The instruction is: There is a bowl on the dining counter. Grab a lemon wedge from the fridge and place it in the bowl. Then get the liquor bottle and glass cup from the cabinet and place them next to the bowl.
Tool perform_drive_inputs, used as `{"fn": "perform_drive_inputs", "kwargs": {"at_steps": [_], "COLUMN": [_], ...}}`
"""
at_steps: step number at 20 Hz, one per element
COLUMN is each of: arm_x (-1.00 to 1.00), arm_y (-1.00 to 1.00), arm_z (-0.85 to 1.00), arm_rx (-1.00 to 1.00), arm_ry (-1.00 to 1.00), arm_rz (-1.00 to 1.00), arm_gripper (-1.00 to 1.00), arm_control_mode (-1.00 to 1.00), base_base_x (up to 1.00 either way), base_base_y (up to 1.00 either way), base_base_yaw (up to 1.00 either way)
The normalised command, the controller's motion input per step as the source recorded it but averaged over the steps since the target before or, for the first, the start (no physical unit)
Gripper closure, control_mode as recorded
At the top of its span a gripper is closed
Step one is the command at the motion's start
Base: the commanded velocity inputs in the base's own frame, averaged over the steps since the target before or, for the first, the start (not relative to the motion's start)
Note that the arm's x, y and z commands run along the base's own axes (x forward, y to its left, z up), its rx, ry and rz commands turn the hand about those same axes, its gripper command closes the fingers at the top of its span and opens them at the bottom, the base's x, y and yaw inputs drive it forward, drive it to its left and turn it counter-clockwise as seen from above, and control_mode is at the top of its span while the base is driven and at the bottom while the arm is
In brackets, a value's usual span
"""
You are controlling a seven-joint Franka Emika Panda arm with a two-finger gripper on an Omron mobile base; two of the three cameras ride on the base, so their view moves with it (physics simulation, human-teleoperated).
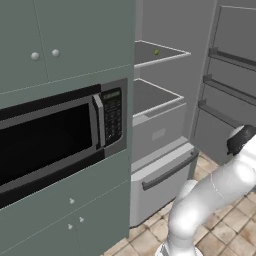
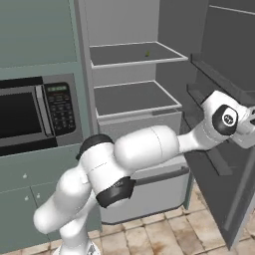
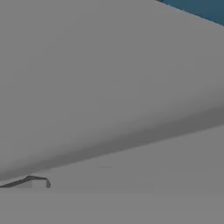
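The fridge [image 1: 165, 125] stands open, with its door [image 2: 224, 60] swung out to the right. The lemon wedge [image 1: 156, 51], a tiny yellow-green piece, lies near the middle of the upper shelf [image 2: 147, 54]. My arm reaches right across the fridge front, and its wrist [image 2: 225, 119] is close against the inside of the open door, well below and right of the wedge. The hand view is pressed up to a flat grey panel, with nothing between the jaws, which stand wide. The bowl, dining counter, liquor bottle, glass cup and cabinet are out of view.
A built-in microwave [image 1: 50, 140] sits left of the fridge, with grey-green cupboard doors [image 1: 45, 40] above it and drawers [image 1: 70, 215] below. The fridge's lower drawer [image 1: 162, 175] juts forward with a bar handle. Door shelves [image 1: 230, 87] stick out on the right. The floor is tiled.
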Motion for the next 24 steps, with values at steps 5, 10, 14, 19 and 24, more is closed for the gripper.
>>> {"fn": "perform_drive_inputs", "kwargs": {"at_steps": [5, 10, 14, 19, 24], "arm_x": [-0.74, -1.0, -1.0, -1.0, -1.0], "arm_y": [-0.16, 0.84, 1.0, 1.0, 1.0], "arm_z": [0.51, 0.59, 0.48, 0.13, 0.0], "arm_rx": [0.1, 0.02, 0.0, -0.01, -0.07], "arm_ry": [-0.27, -0.28, -0.21, -0.17, -0.16], "arm_rz": [0.03, 0.01, 0.01, 0.0, 0.0], "arm_gripper": [-1.0, -1.0, -1.0, -1.0, -1.0], "arm_control_mode": [-1.0, -1.0, -1.0, -1.0, -1.0], "base_base_x": [0.0, 0.0, 0.0, 0.0, 0.0], "base_base_y": [0.0, 0.0, 0.0, 0.0, 0.0], "base_base_yaw": [0.0, 0.0, 0.0, 0.0, 0.0]}}
